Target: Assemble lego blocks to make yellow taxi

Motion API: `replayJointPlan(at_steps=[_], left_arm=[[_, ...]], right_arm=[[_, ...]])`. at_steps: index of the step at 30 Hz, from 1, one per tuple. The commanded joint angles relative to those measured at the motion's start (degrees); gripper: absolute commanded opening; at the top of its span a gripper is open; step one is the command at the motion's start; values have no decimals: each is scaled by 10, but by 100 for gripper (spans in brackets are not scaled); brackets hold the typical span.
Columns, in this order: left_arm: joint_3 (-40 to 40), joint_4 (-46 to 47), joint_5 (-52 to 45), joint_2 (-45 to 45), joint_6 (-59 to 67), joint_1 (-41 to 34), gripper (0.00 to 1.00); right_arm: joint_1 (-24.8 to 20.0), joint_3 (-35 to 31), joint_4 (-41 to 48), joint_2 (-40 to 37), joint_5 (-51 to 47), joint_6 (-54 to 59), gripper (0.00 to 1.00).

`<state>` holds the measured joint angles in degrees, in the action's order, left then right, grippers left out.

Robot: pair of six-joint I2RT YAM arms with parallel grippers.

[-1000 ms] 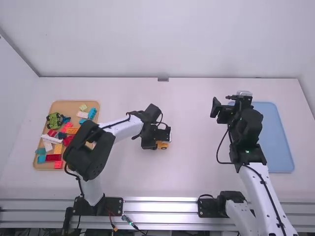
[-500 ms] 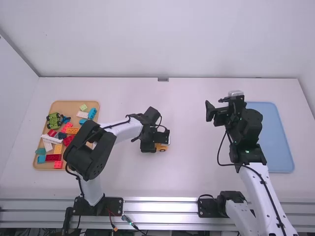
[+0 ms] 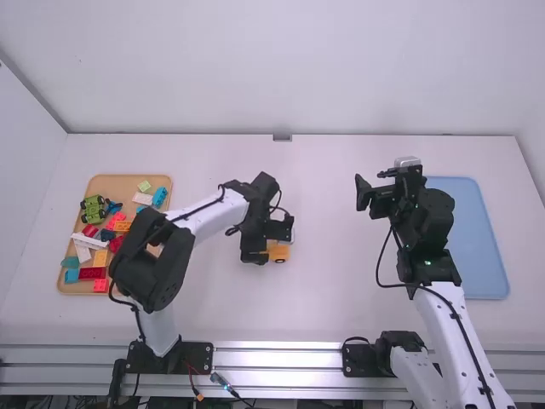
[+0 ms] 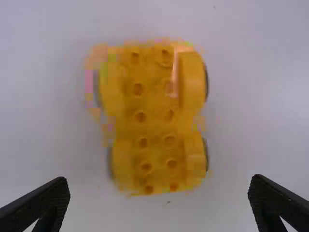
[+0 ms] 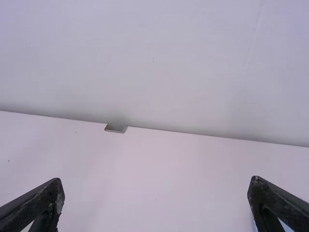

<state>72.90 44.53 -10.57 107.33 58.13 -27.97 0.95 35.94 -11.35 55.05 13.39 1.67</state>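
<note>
while mixed bricks (image 3: 92, 273) are held in the tan tray (image 3: 119, 183) at far left, with a green wheeled piece (image 3: 94, 209) among them, attention is drawn to the yellow wheeled base (image 4: 152, 116), located near mid-table.

left gripper (image 4: 159, 182): fingers spread wide, nothing pinched. it is placed over the base, far nearer than the other gripper. in the left wrist view the base's long axis is seen running across the line between the fingertips, so that a closing would be made over its long sides. the base is not lying squarely between the tips; most of it is seen beyond them. a small advance along that axis is judged needed before any grip.

base: yellow-orange, narrowed at the waist, four rounded fenders, studs in two rows, dark wheel edges glimpsed at the sides. no brick is stacked on it; assembly is judged to be at an early stage. rolling on contact is considered possible.

right gripper (image 5: 154, 186): fingers apart, empty, well away from the base. at far right, a blue tray (image 3: 477, 239) is noted on the table (image 3: 332, 290).
</note>
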Motion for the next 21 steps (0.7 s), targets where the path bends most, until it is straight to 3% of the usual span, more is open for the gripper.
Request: replayJointPlan(at_steps=[1, 9, 12, 13, 21], left_arm=[[33, 18, -11, -28, -4, 26, 99], [93, 59, -8, -85, -169, 153, 99], [98, 93, -9, -105, -266, 252, 99], [98, 95, -10, -106, -270, 256, 99], [62, 117, -94, -122, -359, 511, 99]], right_arm=[[3, 19, -2, -1, 3, -1, 99], [2, 19, -2, -1, 3, -1, 99], [2, 19, -5, -1, 3, -1, 99], [2, 19, -6, -1, 3, -1, 99], [2, 19, -15, 0, 3, -1, 99]])
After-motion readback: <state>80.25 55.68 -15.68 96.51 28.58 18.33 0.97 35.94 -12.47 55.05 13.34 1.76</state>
